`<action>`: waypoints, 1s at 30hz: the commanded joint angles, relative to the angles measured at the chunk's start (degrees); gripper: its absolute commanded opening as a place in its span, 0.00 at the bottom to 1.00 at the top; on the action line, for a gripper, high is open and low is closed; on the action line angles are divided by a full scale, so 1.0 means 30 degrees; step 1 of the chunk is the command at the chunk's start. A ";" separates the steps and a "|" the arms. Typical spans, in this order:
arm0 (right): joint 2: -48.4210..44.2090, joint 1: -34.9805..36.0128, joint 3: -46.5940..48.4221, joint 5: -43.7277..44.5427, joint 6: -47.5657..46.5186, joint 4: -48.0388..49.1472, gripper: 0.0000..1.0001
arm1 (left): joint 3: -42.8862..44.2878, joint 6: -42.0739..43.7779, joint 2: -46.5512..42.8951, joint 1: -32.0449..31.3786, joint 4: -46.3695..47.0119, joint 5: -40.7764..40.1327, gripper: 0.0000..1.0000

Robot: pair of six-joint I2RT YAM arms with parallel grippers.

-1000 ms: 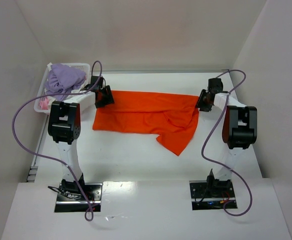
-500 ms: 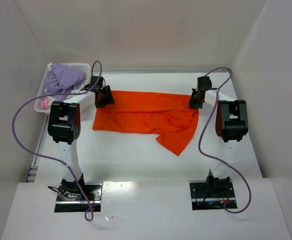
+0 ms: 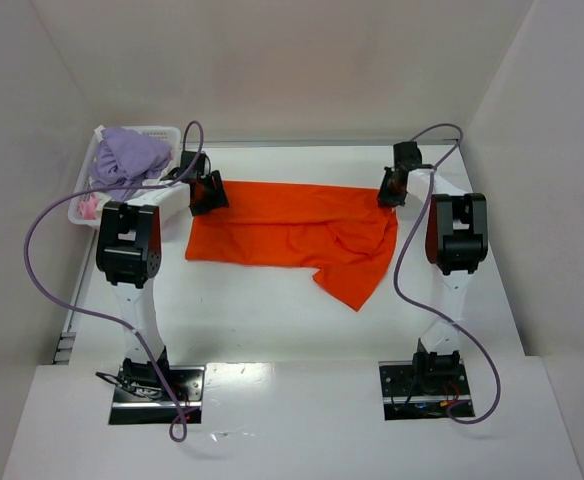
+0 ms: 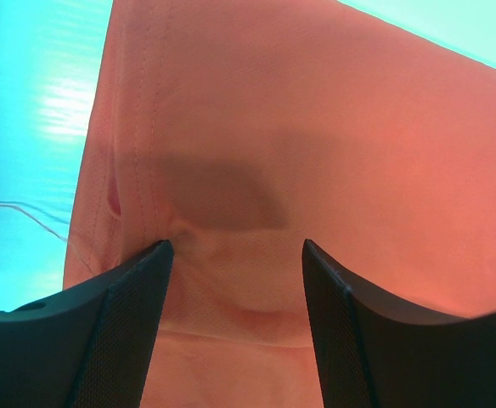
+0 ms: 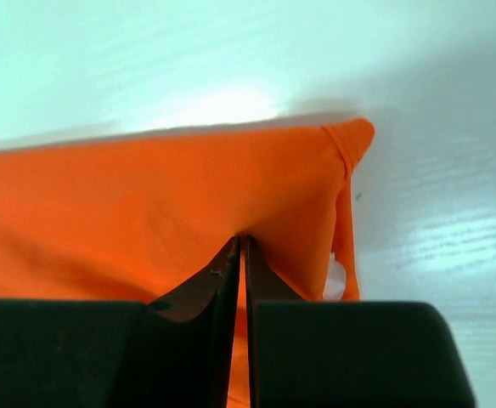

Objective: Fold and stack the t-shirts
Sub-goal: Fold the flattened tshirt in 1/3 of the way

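Right claw (image 5: 241, 241) tight on orange t-shirt (image 3: 292, 225)

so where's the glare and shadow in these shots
Left wrist view: cyan-tinted table with a glare streak, shadow on the vivid orange cloth t-shirt. Right wrist view: bright glare on the table above the shirt's corner. Top view: mostly even light.

One orange t-shirt (image 3: 292, 225), one white basket (image 3: 160, 131) (lilac cloth (image 3: 130, 155) inside), two arms (image 3: 129, 245).
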 commanded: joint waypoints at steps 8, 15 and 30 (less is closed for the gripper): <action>0.2900 0.0028 0.3844 0.0769 -0.0592 -0.1518 0.09 | 0.0730 0.0481 0.1100 0.0082 -0.0877 0.0737 0.71; 0.4510 0.0028 0.5950 0.0769 -0.0767 -0.1958 0.07 | 0.0906 0.0657 0.1100 0.0082 -0.0877 0.0737 0.72; 0.3813 0.0028 0.7454 0.1209 -0.1322 -0.2164 0.07 | 0.1492 0.1184 0.0515 0.0082 -0.1053 0.1088 0.72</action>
